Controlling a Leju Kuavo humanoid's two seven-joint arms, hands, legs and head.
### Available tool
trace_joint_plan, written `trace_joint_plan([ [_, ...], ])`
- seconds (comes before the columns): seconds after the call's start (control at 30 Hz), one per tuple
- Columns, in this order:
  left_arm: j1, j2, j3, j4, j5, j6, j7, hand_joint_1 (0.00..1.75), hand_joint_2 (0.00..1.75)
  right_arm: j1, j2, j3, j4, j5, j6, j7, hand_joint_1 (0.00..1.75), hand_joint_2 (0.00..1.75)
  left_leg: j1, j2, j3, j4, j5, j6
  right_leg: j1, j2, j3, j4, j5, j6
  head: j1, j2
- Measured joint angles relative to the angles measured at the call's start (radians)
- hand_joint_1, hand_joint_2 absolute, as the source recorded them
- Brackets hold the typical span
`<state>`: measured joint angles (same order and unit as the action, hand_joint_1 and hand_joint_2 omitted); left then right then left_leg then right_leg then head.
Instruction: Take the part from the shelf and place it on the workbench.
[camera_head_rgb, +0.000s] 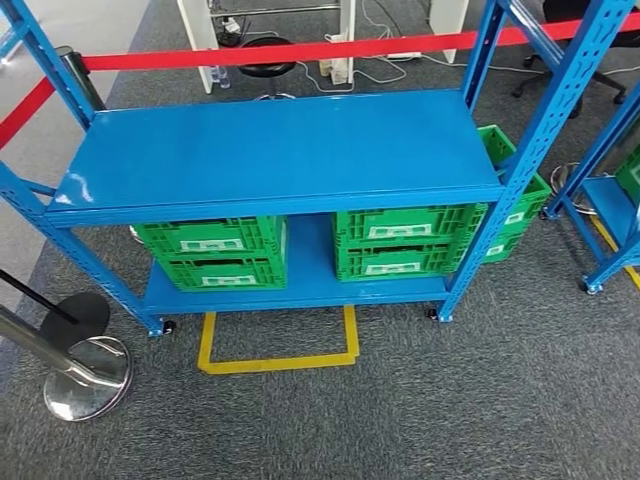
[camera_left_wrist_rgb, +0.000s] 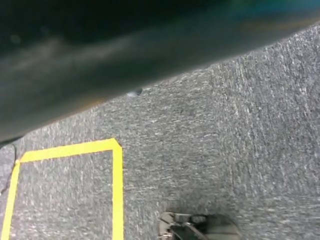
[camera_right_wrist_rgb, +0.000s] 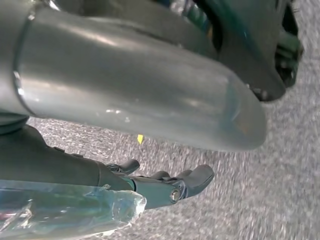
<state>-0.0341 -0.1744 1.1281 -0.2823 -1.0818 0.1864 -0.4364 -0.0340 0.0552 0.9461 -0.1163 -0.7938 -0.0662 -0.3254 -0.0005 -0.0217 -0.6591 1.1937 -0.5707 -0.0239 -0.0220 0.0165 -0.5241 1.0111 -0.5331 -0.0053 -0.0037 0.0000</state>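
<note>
Head view: bright, even overhead light, sharp focus across the frame. Specular glare patch on the near-left corner of the blue shelf top (camera_head_rgb: 279, 150); soft shadow under it darkens the green crates (camera_head_rgb: 219, 252). Chrome stanchion base (camera_head_rgb: 87, 378) at near left shows hot reflections. Straight uprights bow outward toward the frame edges, so wide-angle distortion.

Left wrist view: dimmer. A large dark smeared band across the far part is fully out of focus; carpet (camera_left_wrist_rgb: 226, 150) and yellow tape (camera_left_wrist_rgb: 117, 190) are moderately sharp, slightly motion-softened.

Right wrist view: close silver tube (camera_right_wrist_rgb: 132, 90) is blurred with streaky highlights; the carpet behind shows motion blur; right hand (camera_right_wrist_rgb: 166, 182) reads dark and underexposed.
</note>
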Motion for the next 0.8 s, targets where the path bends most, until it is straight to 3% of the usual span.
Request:
trace_joint_plan([
  [0.03, -0.001, 0.0, 0.001, 0.0, -0.001, 0.0, 0.0, 0.0, 0.0, 0.001, 0.0, 0.0, 0.0, -0.001, 0.001, 0.0, 0.0, 0.0, 0.002, 0.008, -0.032, 0.06, -0.019, -0.003, 0.001, -0.008, 0.003, 0.0, -0.004, -0.001, 0.0, 0.0],
  [0.07, 0.0, 0.0, 0.002, 0.0, -0.002, -0.001, 0.0, 0.0, 0.0, 0.002, 0.0, 0.0, 0.0, -0.002, 0.002, 0.0, 0.0, 0.0, 0.004, 0.011, -0.05, 0.094, -0.021, -0.004, 0.001, -0.015, 0.007, 0.0, -0.008, -0.001, 0.0, 0.0],
  [0.1, 0.001, -0.001, 0.003, 0.0, -0.003, -0.001, 0.0, 0.0, 0.0, 0.002, 0.0, 0.0, 0.0, -0.003, 0.003, 0.0, 0.0, 0.0, 0.005, 0.012, -0.05, 0.09, -0.003, -0.003, 0.001, -0.019, 0.013, 0.0, -0.013, 0.0, 0.0, 0.0],
  [0.17, 0.003, 0.0, 0.004, 0.0, -0.005, -0.001, 0.0, 0.0, 0.0, 0.0, 0.0, 0.0, 0.0, -0.006, 0.006, -0.001, 0.0, 0.0, 0.004, 0.014, 0.001, -0.018, 0.072, 0.007, 0.002, -0.024, 0.027, -0.001, -0.024, 0.004, -0.001, 0.0],
  [0.2, 0.003, 0.001, 0.005, 0.0, -0.005, -0.001, 0.0, 0.0, 0.0, -0.001, 0.0, 0.0, 0.0, -0.007, 0.007, -0.002, 0.0, 0.0, 0.001, 0.017, 0.034, -0.08, 0.096, 0.014, 0.003, -0.027, 0.033, -0.002, -0.03, 0.008, 0.0, 0.0],
  [0.27, 0.0, 0.003, 0.005, 0.0, -0.006, -0.001, 0.0, 0.0, 0.0, -0.002, 0.001, 0.0, 0.0, -0.009, 0.009, -0.003, 0.0, 0.0, -0.006, 0.022, 0.078, -0.164, 0.099, 0.029, 0.005, -0.033, 0.042, -0.008, -0.04, 0.018, 0.0, 0.0],
  [0.4, 0.005, 0.002, 0.006, 0.0, -0.007, -0.001, -0.001, 0.0, 0.0, -0.005, 0.001, 0.0, 0.0, -0.012, 0.01, -0.003, 0.0, 0.0, -0.004, 0.016, 0.12, -0.203, 0.077, 0.052, 0.003, -0.035, 0.064, 0.008, -0.038, 0.045, 0.002, 0.0],
  [0.47, 0.007, 0.002, 0.008, 0.0, -0.009, -0.002, -0.003, 0.0, 0.0, -0.008, 0.001, 0.0, 0.0, -0.014, 0.01, -0.003, 0.0, 0.0, -0.002, 0.015, 0.145, -0.211, 0.066, 0.059, 0.003, -0.027, 0.011, 0.099, -0.068, 0.049, 0.007, 0.0],
  [0.53, 0.006, 0.002, 0.01, 0.0, -0.013, -0.003, -0.004, 0.0, 0.0, -0.007, 0.001, 0.0, 0.0, -0.015, 0.01, -0.003, 0.0, 0.0, -0.004, 0.014, 0.162, -0.212, 0.047, 0.064, 0.003, -0.021, -0.081, 0.226, -0.11, 0.053, 0.01, 0.0],
  [0.6, 0.009, 0.001, 0.012, 0.0, -0.016, -0.004, -0.004, 0.0, 0.0, -0.001, 0.001, 0.001, 0.0, -0.015, 0.01, -0.003, 0.0, 0.0, -0.006, 0.01, 0.191, -0.212, 0.024, 0.063, 0.003, -0.02, -0.142, 0.266, -0.121, 0.055, 0.011, 0.0],
  [0.63, 0.011, 0.001, 0.013, 0.0, -0.016, -0.004, -0.004, 0.0, 0.0, 0.002, 0.001, 0.001, 0.0, -0.015, 0.01, -0.003, 0.0, 0.0, -0.006, 0.008, 0.211, -0.212, 0.01, 0.061, 0.003, -0.02, -0.15, 0.236, -0.101, 0.054, 0.012, 0.0],
  [0.73, 0.013, 0.001, 0.018, 0.0, -0.017, -0.004, -0.005, 0.0, 0.0, 0.012, 0.001, 0.002, 0.0, -0.016, 0.01, -0.003, 0.0, 0.0, -0.006, 0.006, 0.265, -0.212, -0.039, 0.05, 0.006, -0.02, -0.139, 0.091, 0.029, 0.045, 0.011, 0.0],
  [0.8, 0.012, 0.001, 0.021, 0.0, -0.017, -0.004, -0.005, 0.0, 0.0, 0.013, 0.001, 0.003, 0.001, -0.017, 0.01, -0.003, 0.0, 0.0, -0.006, 0.006, 0.279, -0.216, -0.057, 0.041, 0.011, -0.02, -0.131, 0.064, 0.071, 0.033, 0.008, 0.0],
])
